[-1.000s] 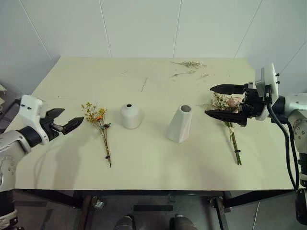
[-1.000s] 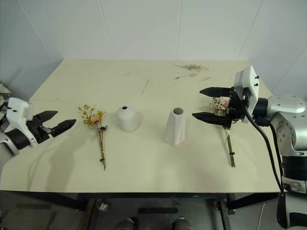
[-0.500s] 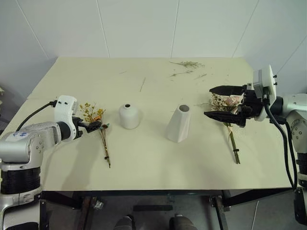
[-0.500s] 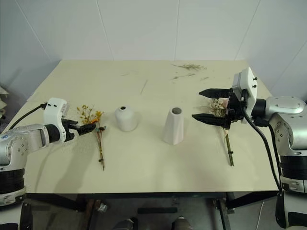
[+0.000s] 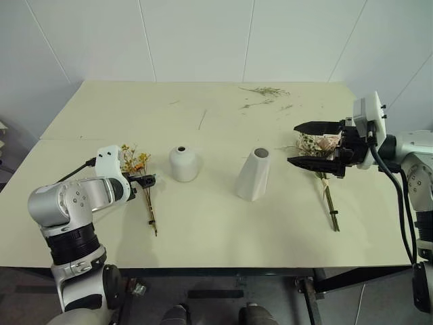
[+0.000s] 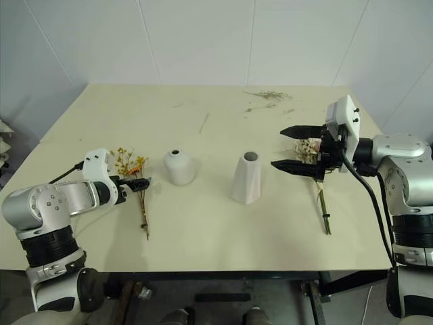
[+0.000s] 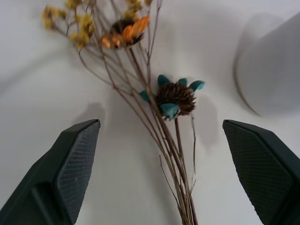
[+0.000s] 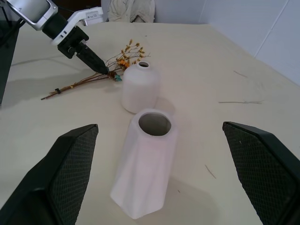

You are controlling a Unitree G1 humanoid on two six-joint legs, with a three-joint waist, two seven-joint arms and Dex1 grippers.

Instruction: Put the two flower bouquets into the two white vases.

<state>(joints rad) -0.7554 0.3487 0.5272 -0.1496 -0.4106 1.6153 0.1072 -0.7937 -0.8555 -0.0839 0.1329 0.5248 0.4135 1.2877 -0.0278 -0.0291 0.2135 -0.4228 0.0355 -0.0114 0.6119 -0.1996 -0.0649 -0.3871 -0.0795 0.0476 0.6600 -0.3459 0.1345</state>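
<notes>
Left wrist view: yellow sprig bunch (image 7: 154, 112) lies flat on table (image 5: 203, 223), stems between my spread left fingers (image 7: 70, 168), not gripped.
Left gripper (image 5: 147, 181): open, tips at sprig, just beside round vase (image 5: 184, 164).
Rose bunch (image 5: 323, 162): on table, right side.
Right gripper (image 5: 312, 144): jaws apart, above rose heads.
Cone vase (image 5: 254, 175): upright, between round vase and roses.

A pale yellow-green table (image 5: 203, 230) fills the middle; loose dried twigs (image 5: 265, 91) lie scattered near its far right edge; one thin stalk (image 5: 203, 120) rests apart; white tiled wall (image 5: 196, 40) behind.
</notes>
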